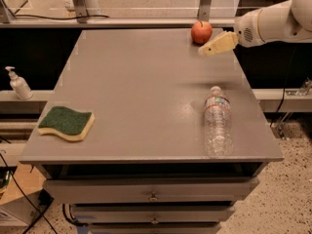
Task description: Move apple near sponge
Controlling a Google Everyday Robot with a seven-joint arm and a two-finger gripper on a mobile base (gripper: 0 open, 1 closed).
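Note:
The red-orange apple stands at the far right edge of the grey table. The sponge, green on top with a yellow base, lies at the near left corner, far from the apple. My gripper reaches in from the right on a white arm. Its tan fingers hover just right of and in front of the apple, not touching it.
A clear plastic water bottle lies on its side at the near right of the table. A soap dispenser stands on a ledge left of the table. Drawers run below the table front. A rail lies behind the apple.

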